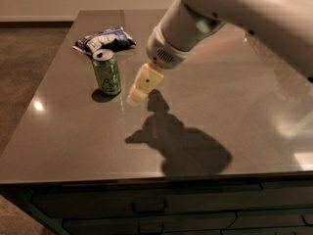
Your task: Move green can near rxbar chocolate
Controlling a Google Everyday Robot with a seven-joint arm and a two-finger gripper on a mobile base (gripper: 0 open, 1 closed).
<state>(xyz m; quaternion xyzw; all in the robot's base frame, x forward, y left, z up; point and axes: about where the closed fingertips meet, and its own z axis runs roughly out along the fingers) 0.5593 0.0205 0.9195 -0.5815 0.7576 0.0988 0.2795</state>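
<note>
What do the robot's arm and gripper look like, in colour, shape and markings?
The arm is a thick, rounded white shell, with a patch of small vent holes at its wrist end. The gripper, beside the green can, is a cream, blocky piece with one small dark dot.
</note>
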